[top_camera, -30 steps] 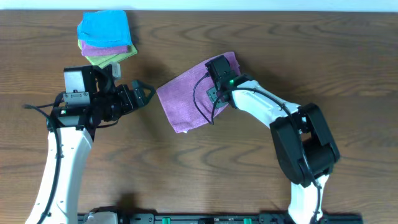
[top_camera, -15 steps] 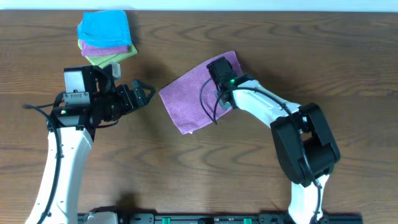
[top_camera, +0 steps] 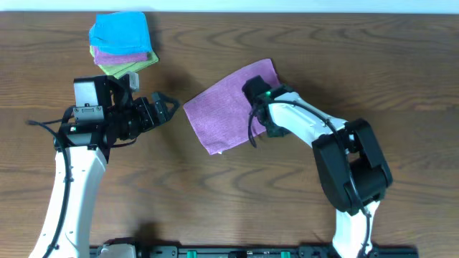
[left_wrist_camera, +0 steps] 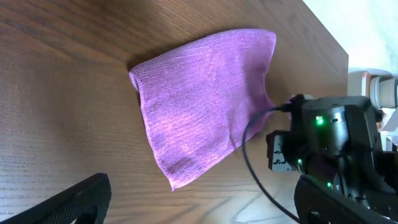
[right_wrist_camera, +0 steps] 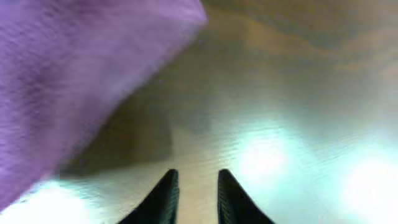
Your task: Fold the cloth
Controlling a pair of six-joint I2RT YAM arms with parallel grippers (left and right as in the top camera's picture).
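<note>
Cloth (right_wrist_camera: pixel 81 74) up-left of right fingers (right_wrist_camera: pixel 163 199), apart

The right claw (right_wrist_camera: pixel 196 178) has drawn back off the cloth (top_camera: pixel 222 107).

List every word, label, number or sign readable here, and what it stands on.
No text can be read.
The lilac-purple microfibre cloth is plain.
The stack of folded blue, purple and green cloths bears no print.
Any marking on the black right arm housing with green lights or the grey box on the left arm is too small to read.
</note>
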